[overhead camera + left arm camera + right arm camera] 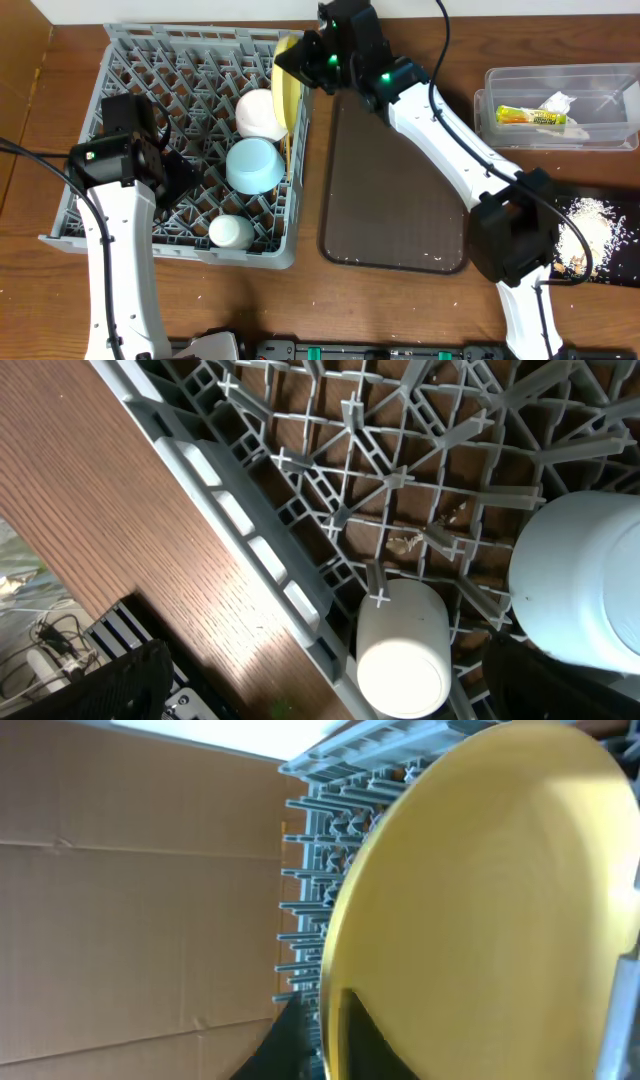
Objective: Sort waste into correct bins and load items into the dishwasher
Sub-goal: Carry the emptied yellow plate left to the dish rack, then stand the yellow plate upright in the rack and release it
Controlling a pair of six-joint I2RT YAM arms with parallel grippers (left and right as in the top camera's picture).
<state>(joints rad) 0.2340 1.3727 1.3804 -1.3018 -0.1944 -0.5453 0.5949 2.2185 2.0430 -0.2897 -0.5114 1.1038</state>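
- The dishwasher (pixel 190 70), a grey pegged rack on the left of the table, already holds most of the items. Loading looks like the step in hand and seems close to done.
- The brown tray (pixel 395 190) lies just right of the rack with nothing on it but a few pale specks.
- The black bin (pixel 625 205) at the far right carries the crumbs (pixel 585 235). The clear tub (pixel 600 80) behind it holds the snack wrapper (pixel 530 116) and the tissue (pixel 558 100), so the waste appears sorted.
- The yellow plate (pixel 284 90) stands on edge at the rack's right side, beside the white bowl (pixel 258 113).
- The light blue bowl (pixel 253 165) sits upside down near the rack's middle, and the white cup (pixel 231 232) is near the front rim.
- The right gripper (pixel 303 62) is at the plate's upper rim. In the wrist view one dark finger (pixel 296 1038) lies against the plate's edge, but the plate fills that view. I cannot tell whether the jaws pinch it or stand just off it.
- The next move calls for the plate to sit firmly between pegs so it stays upright, and then for a straight lift clear of the rim.
- The left gripper (pixel 168 168) hovers over the rack's left half with its jaws spread wide. It holds nothing.
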